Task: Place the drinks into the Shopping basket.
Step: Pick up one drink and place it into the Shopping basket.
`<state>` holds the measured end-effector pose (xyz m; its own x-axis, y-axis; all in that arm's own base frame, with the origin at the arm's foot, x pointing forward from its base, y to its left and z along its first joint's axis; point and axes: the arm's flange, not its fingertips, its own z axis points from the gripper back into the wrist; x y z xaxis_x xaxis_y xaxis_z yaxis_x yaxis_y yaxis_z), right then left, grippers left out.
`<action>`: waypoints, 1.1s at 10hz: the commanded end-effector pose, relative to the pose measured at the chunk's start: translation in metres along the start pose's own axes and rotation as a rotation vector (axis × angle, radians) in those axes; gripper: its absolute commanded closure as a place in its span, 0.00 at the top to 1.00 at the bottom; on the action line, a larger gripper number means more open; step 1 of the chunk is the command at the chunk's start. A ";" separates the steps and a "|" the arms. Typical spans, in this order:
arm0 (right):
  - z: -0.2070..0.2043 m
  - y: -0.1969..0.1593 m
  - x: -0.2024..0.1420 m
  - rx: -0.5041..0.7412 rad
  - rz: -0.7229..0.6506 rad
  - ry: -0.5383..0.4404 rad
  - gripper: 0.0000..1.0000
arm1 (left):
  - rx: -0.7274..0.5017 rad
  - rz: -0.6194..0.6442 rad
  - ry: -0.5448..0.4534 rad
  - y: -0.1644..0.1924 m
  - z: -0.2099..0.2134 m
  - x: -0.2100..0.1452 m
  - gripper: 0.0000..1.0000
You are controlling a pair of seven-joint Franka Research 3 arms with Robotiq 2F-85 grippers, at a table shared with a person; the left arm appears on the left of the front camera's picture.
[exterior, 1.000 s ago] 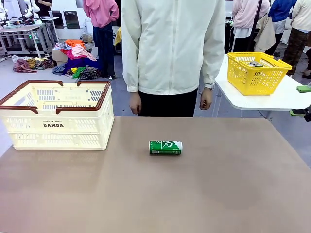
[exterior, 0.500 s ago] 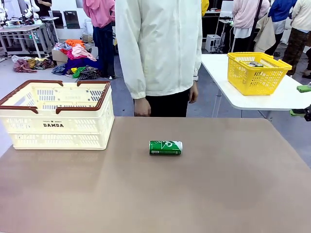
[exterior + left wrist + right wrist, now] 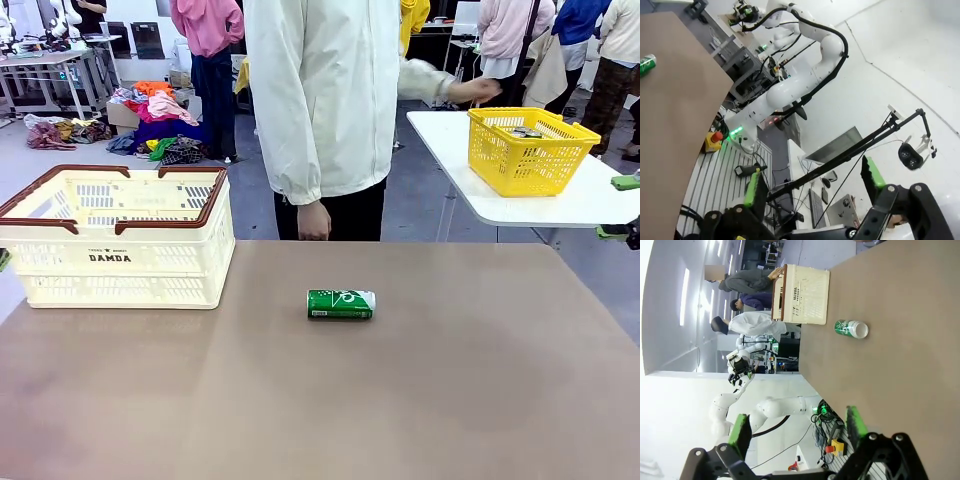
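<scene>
One drink, a green can [image 3: 340, 304] with a silver top, lies on its side near the middle of the brown table [image 3: 450, 380]. The cream Shopping basket [image 3: 150, 285] with its brown rim stands at the table's far left. In the left wrist view my left gripper [image 3: 812, 182] is open and empty, held off the table's edge, with the can [image 3: 646, 64] far away at the top left. Open and empty too, my right gripper [image 3: 797, 427] hangs off the table's side, well apart from the can [image 3: 851, 328] and the basket [image 3: 807, 295].
A person in a white jacket [image 3: 330, 100] stands at the far edge, one hand [image 3: 314, 222] hanging just above it and the other arm stretched toward a yellow mesh basket [image 3: 525, 150] on a white side table [image 3: 560, 205]. Other people and clothes piles are farther back.
The person has turned and stretched an arm out to the right toward the yellow basket. The can, the cream basket and my right gripper stay as they were, but my left gripper has moved sideways and a little up.
</scene>
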<state>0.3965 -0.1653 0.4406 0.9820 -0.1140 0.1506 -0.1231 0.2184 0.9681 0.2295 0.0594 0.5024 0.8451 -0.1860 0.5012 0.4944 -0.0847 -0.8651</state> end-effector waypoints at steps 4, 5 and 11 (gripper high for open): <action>-0.001 0.003 -0.001 0.004 0.006 0.002 1.00 | 0.003 -0.003 -0.023 -0.001 0.004 -0.001 1.00; -0.001 0.003 -0.001 0.004 0.006 0.002 1.00 | 0.147 0.127 0.029 -0.002 -0.023 0.022 1.00; -0.001 0.003 -0.001 0.004 0.006 0.002 1.00 | 0.713 0.411 0.567 0.049 -0.261 0.192 1.00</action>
<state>0.3962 -0.1653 0.4412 0.9818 -0.1139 0.1520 -0.1244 0.2185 0.9679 0.3373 -0.2364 0.5504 0.8668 -0.4985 0.0094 0.3557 0.6052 -0.7122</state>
